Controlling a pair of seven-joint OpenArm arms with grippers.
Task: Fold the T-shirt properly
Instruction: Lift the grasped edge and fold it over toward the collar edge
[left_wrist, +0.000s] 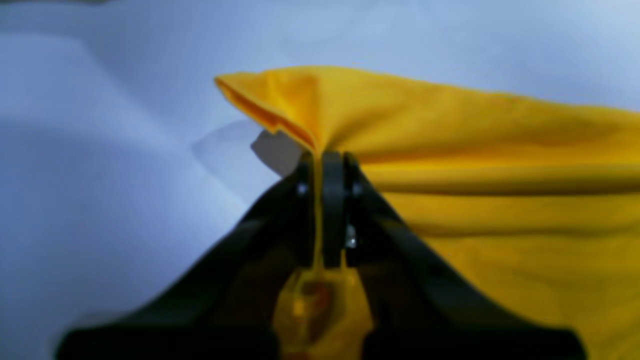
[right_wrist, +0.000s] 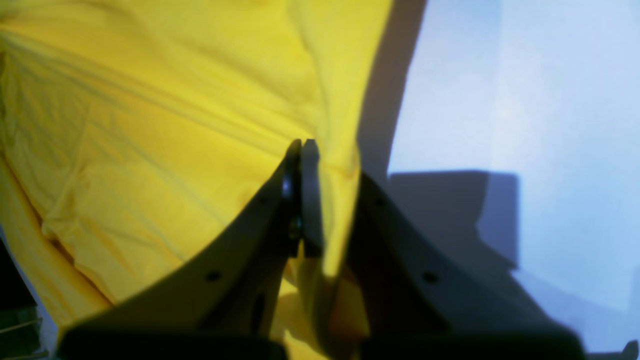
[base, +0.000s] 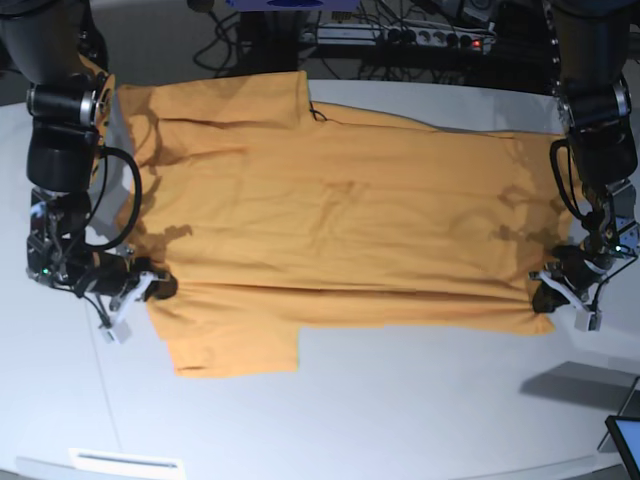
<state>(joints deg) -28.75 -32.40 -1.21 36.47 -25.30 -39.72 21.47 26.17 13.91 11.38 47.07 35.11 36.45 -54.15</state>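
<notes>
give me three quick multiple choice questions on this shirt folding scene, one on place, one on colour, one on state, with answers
1. Where does the T-shirt lie?
A. Spread flat across the white table
B. Hanging off a rack
C. Bunched in a basket

2. What colour is the T-shirt?
A. Blue
B. Orange-yellow
C. Green

3. What is the left pincer doing?
A. Standing open above the shirt
B. Resting shut on bare table
C. Shut on the T-shirt's edge

Answers:
1. A, since the base view shows the shirt laid out wide on the table between the two arms.
2. B, since every view shows plain orange-yellow cloth.
3. C, since the left wrist view shows the jaws closed with yellow cloth pinched between them. The right pincer likewise grips the shirt at its other end.
</notes>
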